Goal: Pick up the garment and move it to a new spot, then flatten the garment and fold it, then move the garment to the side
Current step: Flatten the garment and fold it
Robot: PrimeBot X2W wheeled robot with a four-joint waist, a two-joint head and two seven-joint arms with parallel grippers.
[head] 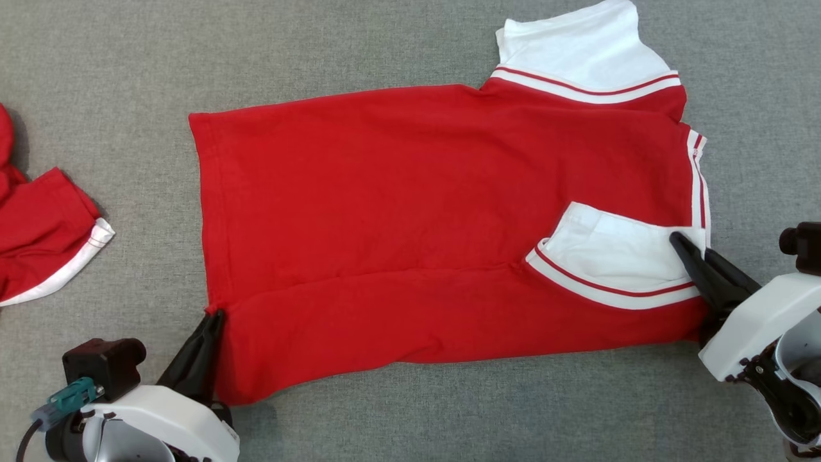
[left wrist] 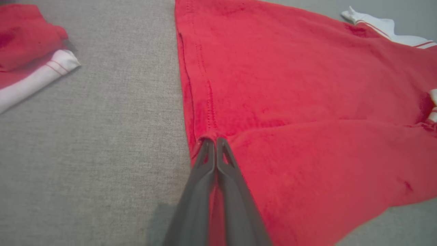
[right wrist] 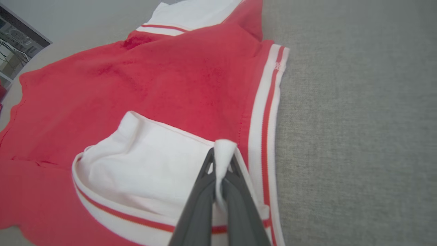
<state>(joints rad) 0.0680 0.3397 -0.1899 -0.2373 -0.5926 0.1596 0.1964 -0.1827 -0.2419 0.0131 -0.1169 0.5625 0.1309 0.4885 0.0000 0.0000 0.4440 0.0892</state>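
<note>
Left gripper [left wrist: 212,140] is clamping garment [head: 417,205] hem, right gripper [right wrist: 222,152] clamping white sleeve [right wrist: 146,164], probably setting up the near-edge fold

Garments: two, the spread garment [head: 417,212] and a second garment [head: 38,237]
My end effectors: two, left end effector [head: 213,316] and right end effector [head: 677,239]
Bench [head: 128,64]: one
</note>
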